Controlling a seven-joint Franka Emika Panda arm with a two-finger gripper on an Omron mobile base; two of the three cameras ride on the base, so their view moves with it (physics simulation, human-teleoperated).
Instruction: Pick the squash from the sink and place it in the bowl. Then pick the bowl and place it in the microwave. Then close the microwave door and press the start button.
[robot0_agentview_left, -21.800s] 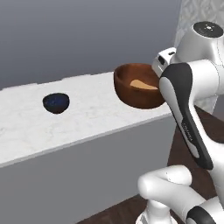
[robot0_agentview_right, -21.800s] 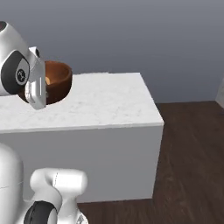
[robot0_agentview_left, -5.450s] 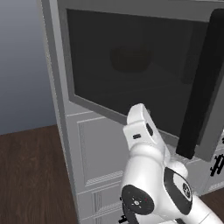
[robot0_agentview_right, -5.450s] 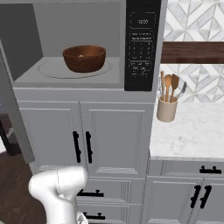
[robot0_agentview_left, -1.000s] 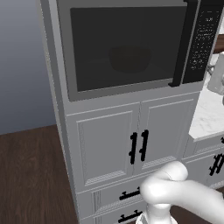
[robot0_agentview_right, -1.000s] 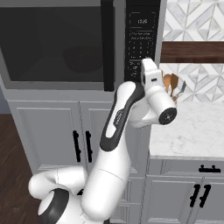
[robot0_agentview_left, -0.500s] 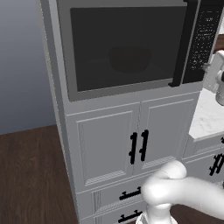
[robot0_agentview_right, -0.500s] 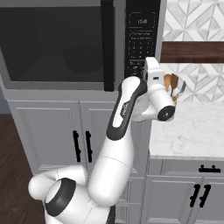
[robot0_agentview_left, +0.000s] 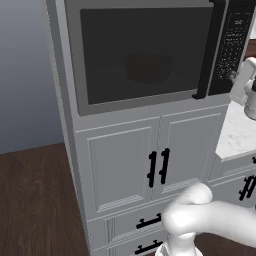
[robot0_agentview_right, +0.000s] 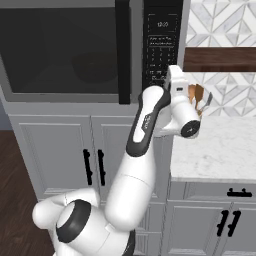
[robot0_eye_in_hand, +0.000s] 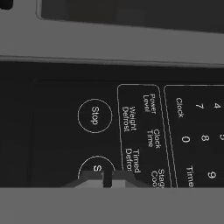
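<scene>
Arm raised forward, pincer (robot0_eye_in_hand: 108, 178) apparently closed.

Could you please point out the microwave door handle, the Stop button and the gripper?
microwave door handle (robot0_agentview_right: 123, 55): right base view, mid-bar.
Stop button (robot0_eye_in_hand: 95, 116): hand view, circle's centre.
gripper (robot0_eye_in_hand: 108, 178): hand view, between shut fingertips.

The bowl (robot0_agentview_left: 148, 67) sat inside the microwave (robot0_agentview_left: 150, 52), behind the closed microwave door (robot0_agentview_right: 65, 50). The keypad (robot0_agentview_right: 161, 45) ran to the door's right. Cabinet doors (robot0_agentview_left: 150, 167) stood below, and the bench (robot0_agentview_right: 220, 150) lay to the right.
</scene>
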